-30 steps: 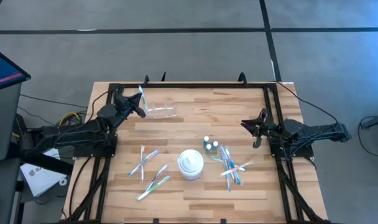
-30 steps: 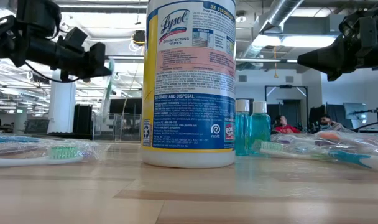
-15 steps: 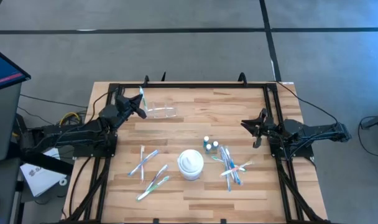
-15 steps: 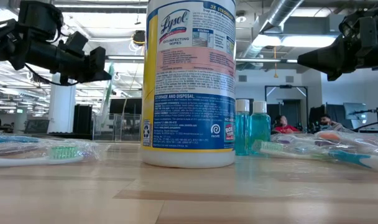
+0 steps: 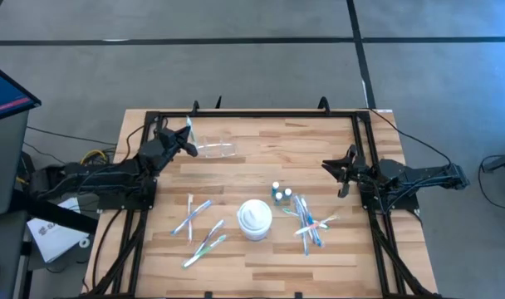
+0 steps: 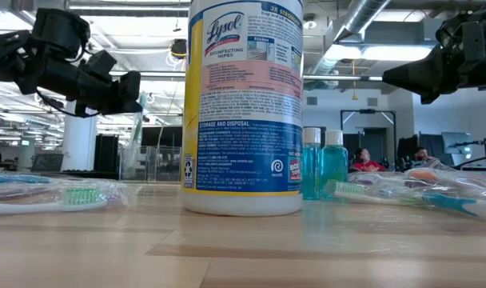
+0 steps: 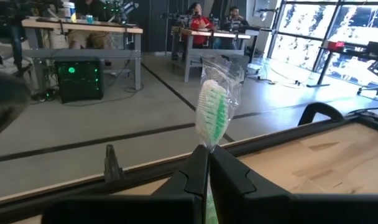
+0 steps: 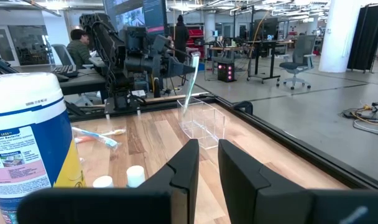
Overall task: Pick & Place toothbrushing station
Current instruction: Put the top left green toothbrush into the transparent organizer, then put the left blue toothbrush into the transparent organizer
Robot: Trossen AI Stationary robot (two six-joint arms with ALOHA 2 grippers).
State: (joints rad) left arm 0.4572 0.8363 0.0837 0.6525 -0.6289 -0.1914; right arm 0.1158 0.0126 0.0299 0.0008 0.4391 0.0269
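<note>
Wooden table (image 5: 236, 178) with black frame; desks and people beyond.

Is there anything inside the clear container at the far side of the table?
The clear container looks empty apart from the handle of the held toothbrush. The left gripper holds a wrapped green toothbrush; the brush's lower end is in the container's left end.

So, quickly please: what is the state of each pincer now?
Left pincer: closed on a wrapped green toothbrush, held above the table.
Right pincer: slightly open, empty.
</note>
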